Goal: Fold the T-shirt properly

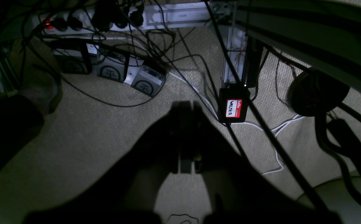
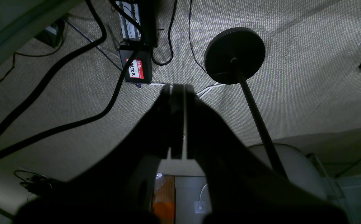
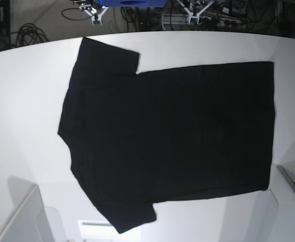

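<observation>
The black T-shirt [image 3: 172, 136] lies spread flat on the white table [image 3: 26, 91] in the base view. Its sleeves point to the far and near edges on the left, and its hem is on the right. No print shows. Both grippers appear at the far edge of the base view. In the left wrist view my left gripper [image 1: 186, 107] is shut with nothing between its fingers, hanging over carpeted floor. My right gripper [image 2: 177, 88] is likewise shut and empty above the floor in the right wrist view. The T-shirt is out of both wrist views.
Cables [image 1: 155, 59], a power strip [image 1: 84, 23] and a black box with a red name label [image 1: 234, 104] lie on the carpet. A round black stand base [image 2: 234, 55] with a pole sits nearby. Pale shapes [image 3: 21, 212] stand at the table's near corners.
</observation>
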`<action>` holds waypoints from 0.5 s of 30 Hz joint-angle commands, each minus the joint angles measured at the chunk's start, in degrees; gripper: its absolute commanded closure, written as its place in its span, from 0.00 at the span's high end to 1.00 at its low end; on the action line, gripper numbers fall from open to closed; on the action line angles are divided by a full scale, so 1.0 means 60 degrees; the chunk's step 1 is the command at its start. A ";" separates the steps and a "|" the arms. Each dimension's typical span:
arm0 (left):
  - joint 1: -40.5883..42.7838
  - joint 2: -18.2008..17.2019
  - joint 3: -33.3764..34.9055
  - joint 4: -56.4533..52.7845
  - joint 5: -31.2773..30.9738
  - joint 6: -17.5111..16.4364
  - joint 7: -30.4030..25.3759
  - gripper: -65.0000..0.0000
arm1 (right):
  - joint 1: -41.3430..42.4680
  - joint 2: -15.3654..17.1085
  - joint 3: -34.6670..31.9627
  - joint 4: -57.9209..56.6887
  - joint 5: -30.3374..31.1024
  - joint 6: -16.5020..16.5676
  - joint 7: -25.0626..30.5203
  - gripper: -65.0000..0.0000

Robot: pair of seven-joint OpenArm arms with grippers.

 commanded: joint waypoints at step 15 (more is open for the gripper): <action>0.0652 -0.0042 0.0042 -0.0033 -0.0013 0.0035 -0.1841 0.00 | -0.0033 0.0057 -0.0017 0.0034 -0.0020 -0.0078 0.0017 0.00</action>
